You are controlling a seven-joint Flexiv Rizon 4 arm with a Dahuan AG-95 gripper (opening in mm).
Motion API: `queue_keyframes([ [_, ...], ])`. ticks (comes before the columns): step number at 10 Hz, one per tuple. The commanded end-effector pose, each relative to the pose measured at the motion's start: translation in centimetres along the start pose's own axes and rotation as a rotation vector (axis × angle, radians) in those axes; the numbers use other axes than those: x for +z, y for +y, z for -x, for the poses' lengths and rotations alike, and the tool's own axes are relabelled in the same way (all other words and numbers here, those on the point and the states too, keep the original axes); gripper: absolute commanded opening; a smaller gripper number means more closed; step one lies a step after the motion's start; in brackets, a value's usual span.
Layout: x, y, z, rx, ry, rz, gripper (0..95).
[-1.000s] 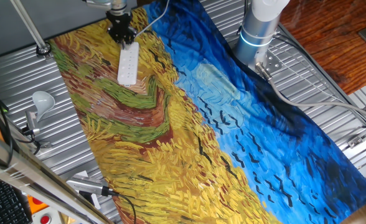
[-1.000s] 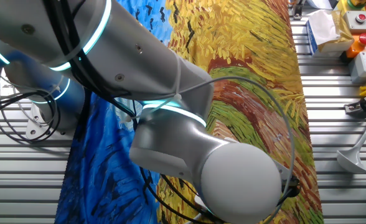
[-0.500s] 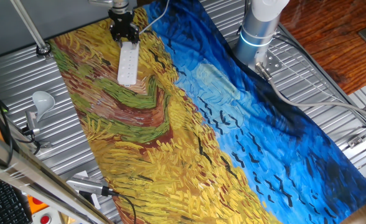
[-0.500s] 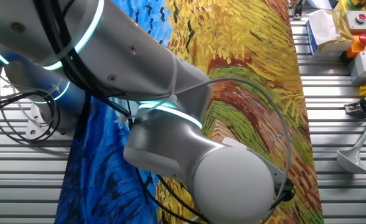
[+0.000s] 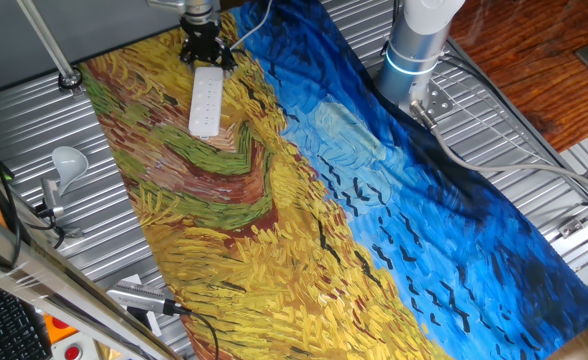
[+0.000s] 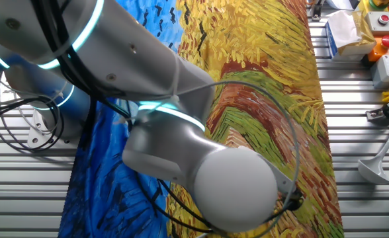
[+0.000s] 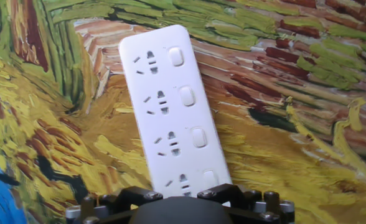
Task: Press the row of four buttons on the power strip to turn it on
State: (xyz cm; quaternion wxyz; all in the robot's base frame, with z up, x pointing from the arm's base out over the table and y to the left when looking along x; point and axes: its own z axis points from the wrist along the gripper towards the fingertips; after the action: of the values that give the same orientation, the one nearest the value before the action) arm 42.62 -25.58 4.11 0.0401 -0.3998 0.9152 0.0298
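Your grey robot arm (image 6: pixel 181 152) has swung lower and leftward across the other fixed view since a second ago. The painted wheat-field cloth (image 5: pixel 304 200) holds one small white plastic power strip (image 5: pixel 205 102) at its far end, unmoved. The black two-finger gripper (image 5: pixel 203 52) has crept toward the cord end; whether its fingers are parted, you cannot tell. Count the row of four buttons (image 7: pixel 189 118) beside four socket sets.

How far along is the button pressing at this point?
Nothing visibly done: the pictures don't show any switch's on/off state. In hand: the tool sits over the cord end of the power strip, by the nearest of the four buttons; contact is hidden. The three farther buttons lie uncovered ahead, apparently left.
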Motion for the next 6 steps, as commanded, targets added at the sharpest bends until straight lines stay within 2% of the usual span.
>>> queue_keyframes([
  [1,0.07,-0.13,-0.06,-0.053,0.026,-0.04,76.0],
  [2,0.07,-0.13,-0.06,-0.065,0.036,-0.03,76.0],
  [3,0.07,-0.13,-0.06,-0.073,0.03,-0.025,95.0],
  [6,0.08,-0.1,-0.06,-0.08,0.026,-0.019,95.0],
])
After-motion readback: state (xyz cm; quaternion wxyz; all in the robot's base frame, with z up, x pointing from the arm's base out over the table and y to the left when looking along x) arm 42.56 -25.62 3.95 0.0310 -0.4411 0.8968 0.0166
